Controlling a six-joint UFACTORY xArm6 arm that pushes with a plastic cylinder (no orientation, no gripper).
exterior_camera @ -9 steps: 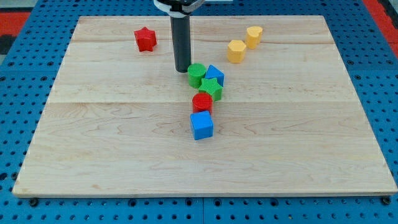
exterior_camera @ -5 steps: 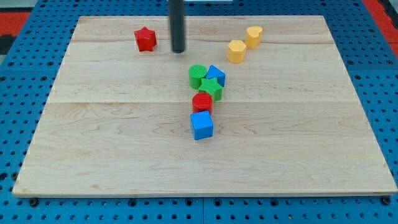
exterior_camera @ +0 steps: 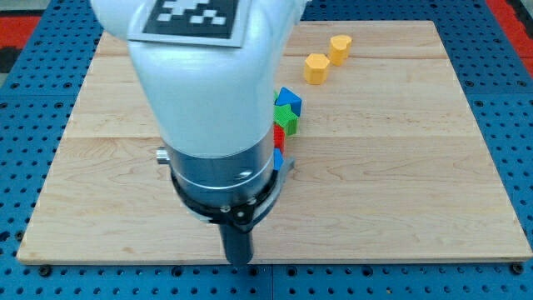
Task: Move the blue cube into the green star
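The arm's white and black body (exterior_camera: 208, 100) fills the view's left and middle and hides much of the board. My tip (exterior_camera: 240, 262) stands at the board's bottom edge, well below the blue cube and slightly left of it. Only a sliver of the blue cube (exterior_camera: 280, 161) shows beside the arm. Above it a sliver of a red block (exterior_camera: 279, 136) shows, then part of the green star (exterior_camera: 288, 117). The cube and the star are apart, with the red block between them.
A second blue block (exterior_camera: 288, 98) touches the green star from above. Two yellow blocks (exterior_camera: 316, 67) (exterior_camera: 339, 47) lie at the view's top right on the wooden board (exterior_camera: 416, 167). The red star and the green cylinder are hidden behind the arm.
The arm has swung from the view's top down to the bottom edge, and its body now covers the red star, the green cylinder and most of the blue cube. No block shows any shift.
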